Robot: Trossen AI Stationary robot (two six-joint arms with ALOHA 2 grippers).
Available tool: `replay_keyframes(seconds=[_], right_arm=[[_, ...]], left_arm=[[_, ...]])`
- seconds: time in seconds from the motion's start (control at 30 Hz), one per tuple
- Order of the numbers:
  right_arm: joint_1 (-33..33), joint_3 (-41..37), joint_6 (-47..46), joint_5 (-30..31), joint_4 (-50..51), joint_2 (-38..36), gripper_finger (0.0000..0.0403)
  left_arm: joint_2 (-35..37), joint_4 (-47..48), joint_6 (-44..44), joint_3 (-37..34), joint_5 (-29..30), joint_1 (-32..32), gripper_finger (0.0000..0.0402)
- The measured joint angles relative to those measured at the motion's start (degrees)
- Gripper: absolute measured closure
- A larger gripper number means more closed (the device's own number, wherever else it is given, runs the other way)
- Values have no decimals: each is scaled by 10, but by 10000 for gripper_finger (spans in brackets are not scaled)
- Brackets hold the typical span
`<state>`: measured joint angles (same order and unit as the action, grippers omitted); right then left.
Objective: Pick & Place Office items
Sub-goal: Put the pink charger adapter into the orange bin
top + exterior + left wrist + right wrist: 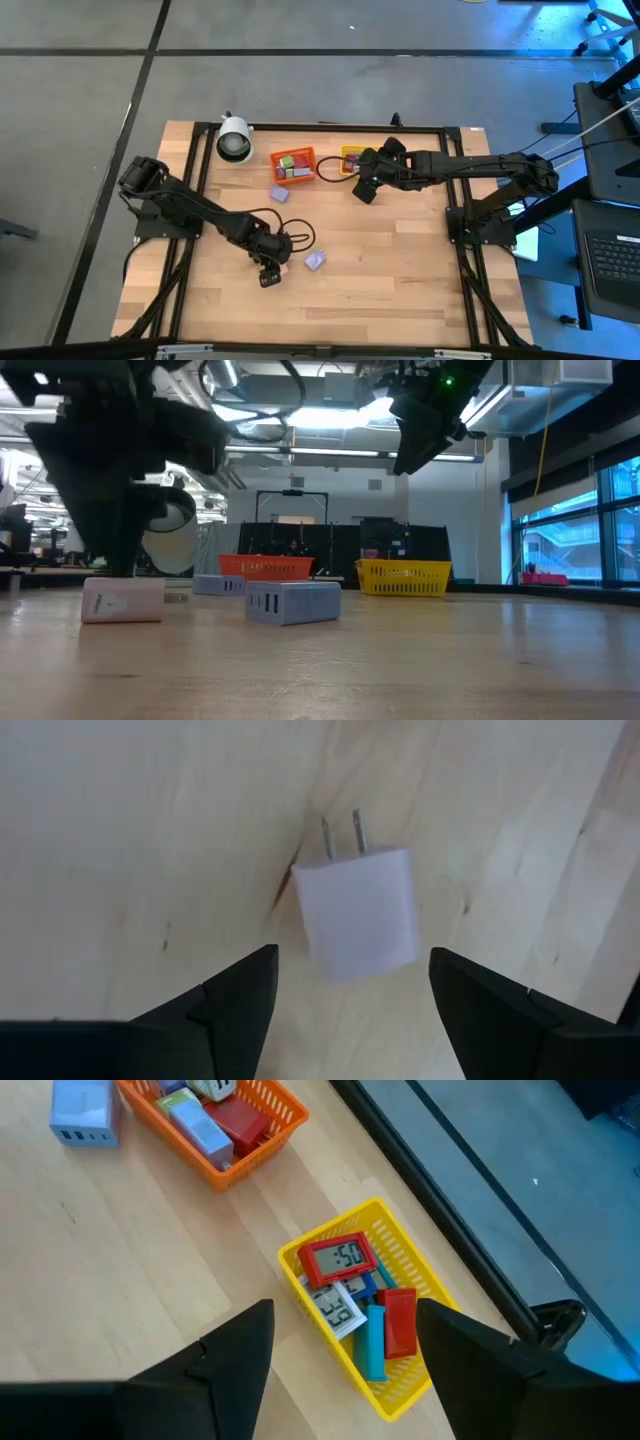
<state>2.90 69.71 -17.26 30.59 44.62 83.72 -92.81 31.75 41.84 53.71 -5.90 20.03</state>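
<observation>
White charger block (358,912) flat on table | left gripper (350,995) open, straddling it, untouched | right gripper (345,1345) open above yellow bin (425,1295)

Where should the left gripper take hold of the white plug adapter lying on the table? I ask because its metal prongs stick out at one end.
Grip the white plug adapter across its two long flat sides, coming straight down. It lies flat between the open left gripper fingers, prongs pointing away, so the body's middle is free.
</observation>
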Motion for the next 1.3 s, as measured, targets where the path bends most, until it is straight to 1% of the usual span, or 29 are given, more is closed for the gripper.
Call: replay_keyframes(seconds=[0.17, 0.4, 0.57, 0.9, 1.1, 1.3], right_arm=[[0, 0, 12, 0, -2, 0, 158], [0, 0, 19, 0, -3, 0, 158], [-2, 0, 28, 0, -5, 0, 158], [-11, 0, 32, 0, -7, 0, 158], [-11, 0, 32, 0, -7, 0, 158], [-11, 0, 32, 0, -7, 0, 158]], left_arm=[[-25, -8, 2, 0, -18, 0, 146], [-50, -14, 9, 13, -17, 0, 146], [-55, -17, 14, 17, 13, 0, 144], [-68, -22, 25, 18, 19, -2, 147], [-81, -20, 16, 20, 21, -2, 159], [-80, -20, 6, 19, 33, -2, 186]])
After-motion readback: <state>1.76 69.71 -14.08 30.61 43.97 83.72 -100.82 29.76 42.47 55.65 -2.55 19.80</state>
